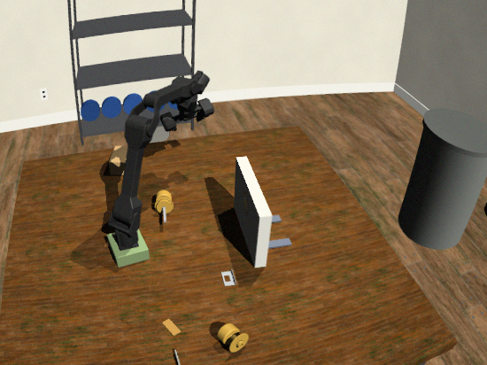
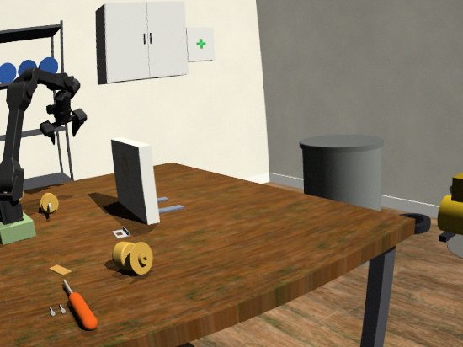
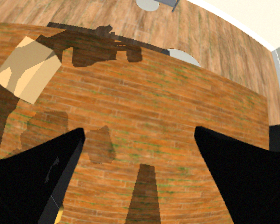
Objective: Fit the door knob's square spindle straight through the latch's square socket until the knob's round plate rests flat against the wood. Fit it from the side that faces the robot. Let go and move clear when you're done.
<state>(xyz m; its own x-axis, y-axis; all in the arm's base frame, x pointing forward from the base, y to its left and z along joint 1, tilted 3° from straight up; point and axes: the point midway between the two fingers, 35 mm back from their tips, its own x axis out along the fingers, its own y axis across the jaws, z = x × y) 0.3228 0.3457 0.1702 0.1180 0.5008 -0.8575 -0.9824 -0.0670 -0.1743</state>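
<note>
The knob with the spindle [image 1: 164,202] lies on the wooden table [image 1: 354,259] just beside the arm's green base [image 1: 137,255], its thin grey spindle pointing toward the near edge of the table. In the exterior view the same knob [image 2: 49,203] sits low at the left, close to the base [image 2: 18,232]. The white door panel [image 1: 254,210] stands upright on its edge near the middle of the table, well apart from the knob, with two small grey-blue feet sticking out on its far side. A small square metal plate [image 1: 228,278] lies flat on the table just in front of the panel's near end.

The gripper [image 1: 187,115] hangs high above the table's back edge, near the shelf rack [image 1: 70,64], with its fingers spread wide and nothing between them. In the wrist view the two dark fingers frame bare table wood, and a tan block [image 3: 28,68] shows at the upper left.

A second knob [image 1: 232,336] lies near the front of the table, beside a small tan card [image 1: 172,327]. An orange-handled screwdriver [image 2: 80,307] and two small screws [image 2: 57,310] lie at the front edge. A dark grey bin [image 1: 447,183] stands on the floor to the right
</note>
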